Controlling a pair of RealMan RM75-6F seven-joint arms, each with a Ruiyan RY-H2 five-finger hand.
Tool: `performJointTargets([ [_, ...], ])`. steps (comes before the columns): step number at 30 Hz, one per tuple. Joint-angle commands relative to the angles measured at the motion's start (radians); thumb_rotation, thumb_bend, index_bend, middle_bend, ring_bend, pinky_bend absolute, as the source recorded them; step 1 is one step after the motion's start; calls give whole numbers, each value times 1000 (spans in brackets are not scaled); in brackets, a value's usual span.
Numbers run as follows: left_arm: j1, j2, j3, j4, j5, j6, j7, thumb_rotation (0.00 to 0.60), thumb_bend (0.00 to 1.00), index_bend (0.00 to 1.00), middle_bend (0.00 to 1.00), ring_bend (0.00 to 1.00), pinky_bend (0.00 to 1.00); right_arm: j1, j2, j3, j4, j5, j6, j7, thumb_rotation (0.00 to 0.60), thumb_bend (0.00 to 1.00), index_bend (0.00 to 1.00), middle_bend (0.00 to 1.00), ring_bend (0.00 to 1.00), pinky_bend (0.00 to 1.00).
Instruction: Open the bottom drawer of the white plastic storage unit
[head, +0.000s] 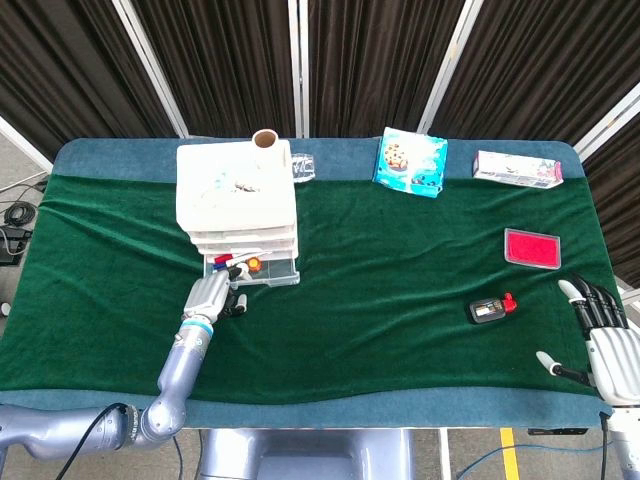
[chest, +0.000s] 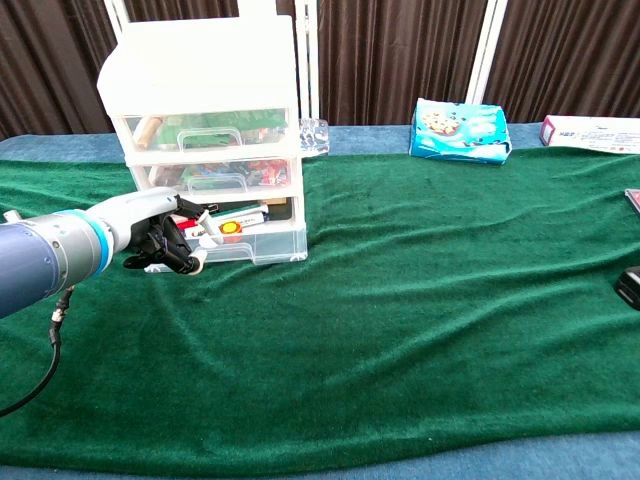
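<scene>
The left hand (chest: 160, 238) grips the front of the bottom drawer (chest: 245, 240), pulled partway out of the white plastic three-drawer storage unit (chest: 205, 90) near the table's far left corner, while the right hand (head: 600, 335) rests open-fingered at the near right edge.

My head camera looked steeply down from high above, taking in the whole tabletop (head: 400, 290). My chest camera sat low and near, angled down across it. Both shared the storage unit (head: 238, 205) and my left hand (chest: 160, 235).
</scene>
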Motion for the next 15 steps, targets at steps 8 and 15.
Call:
performJointTargets([
  [8,19,19,39,-46,43,6,-19,600,571,354,932,910,904,-1,1,-1,-2,-2,1,-1,600,43,2,0,0,0],
  [15,31,29,59,-68,64,16,-27,600,571,354,932,909,904,-1,0,-2,-4,-3,2,-4,600,43,2,0,0,0],
])
